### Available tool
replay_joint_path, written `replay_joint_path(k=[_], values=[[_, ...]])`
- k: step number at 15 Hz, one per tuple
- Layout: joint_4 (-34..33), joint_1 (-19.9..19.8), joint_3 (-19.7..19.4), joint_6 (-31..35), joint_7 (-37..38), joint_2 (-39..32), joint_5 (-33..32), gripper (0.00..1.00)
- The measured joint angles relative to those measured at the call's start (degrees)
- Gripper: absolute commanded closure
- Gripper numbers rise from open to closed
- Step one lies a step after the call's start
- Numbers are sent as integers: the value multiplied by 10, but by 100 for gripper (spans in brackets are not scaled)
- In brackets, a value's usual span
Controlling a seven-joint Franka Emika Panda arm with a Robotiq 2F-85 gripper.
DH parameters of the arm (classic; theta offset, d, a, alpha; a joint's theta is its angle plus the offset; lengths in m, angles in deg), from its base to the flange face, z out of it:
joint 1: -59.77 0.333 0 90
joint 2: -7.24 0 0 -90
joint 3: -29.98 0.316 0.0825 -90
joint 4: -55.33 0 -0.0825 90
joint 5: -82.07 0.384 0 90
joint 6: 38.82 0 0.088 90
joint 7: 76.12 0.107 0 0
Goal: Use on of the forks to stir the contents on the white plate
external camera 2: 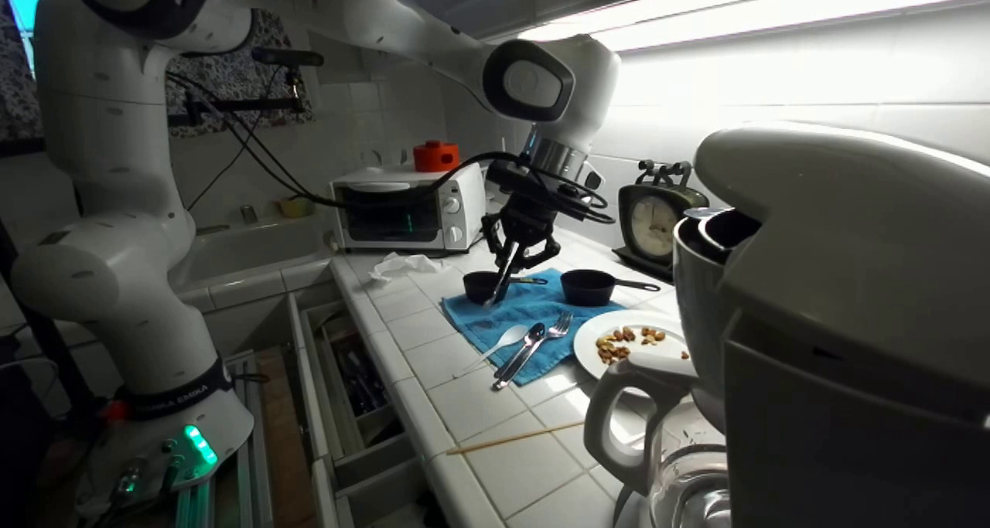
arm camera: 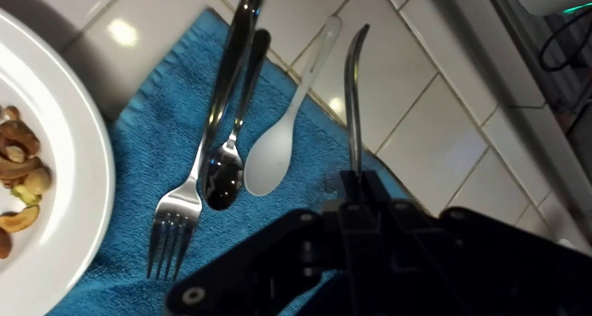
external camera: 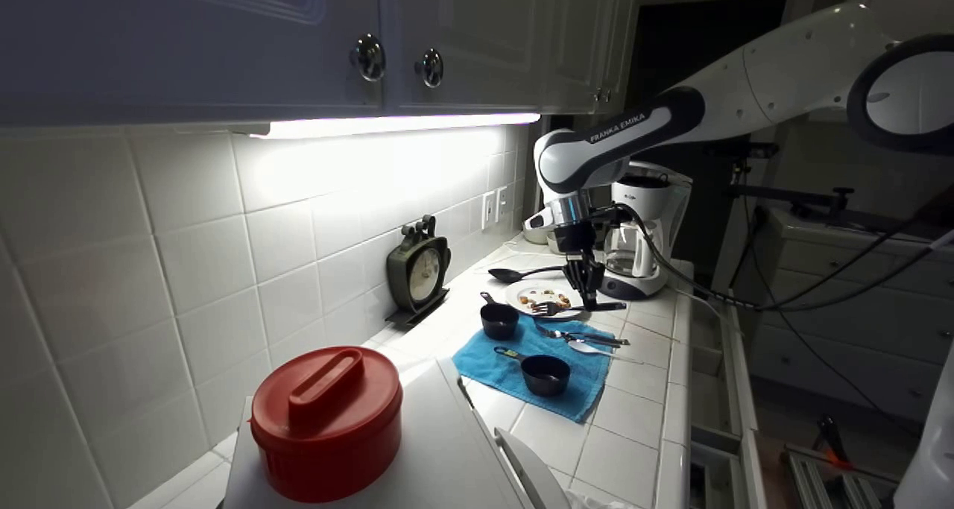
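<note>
White plate [arm camera: 83, 168], round, glossy, loose brown and tan nuts [arm camera: 18, 168], pincer [arm camera: 357, 182] clamped tight on fork [arm camera: 352, 98]

Your wrist view looks down closely past the fingers [arm camera: 377, 188]; farther-off exterior views face them from opposite sides, sharing the white plate [external camera 2: 586, 344].

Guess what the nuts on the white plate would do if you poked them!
The nuts would probably slide easily, since the white plate looks smooth and shiny. Rounder ones might roll a little; long, curved ones probably wouldn't. The rim seems to slope up, so gentle pokes may not spill them.
</note>
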Motion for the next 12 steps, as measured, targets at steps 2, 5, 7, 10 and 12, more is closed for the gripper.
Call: replay_joint_path(k=[2, 5, 7, 10, 12], values=[[0, 0, 0, -17, -3, -8, 22, 96], [0, -1, -2, -24, -3, -25, 37, 96], [0, -2, -3, -24, -1, -38, 38, 96], [0, -4, -5, -24, 3, -54, 38, 96], [0, -6, -7, -24, 6, -61, 38, 96]])
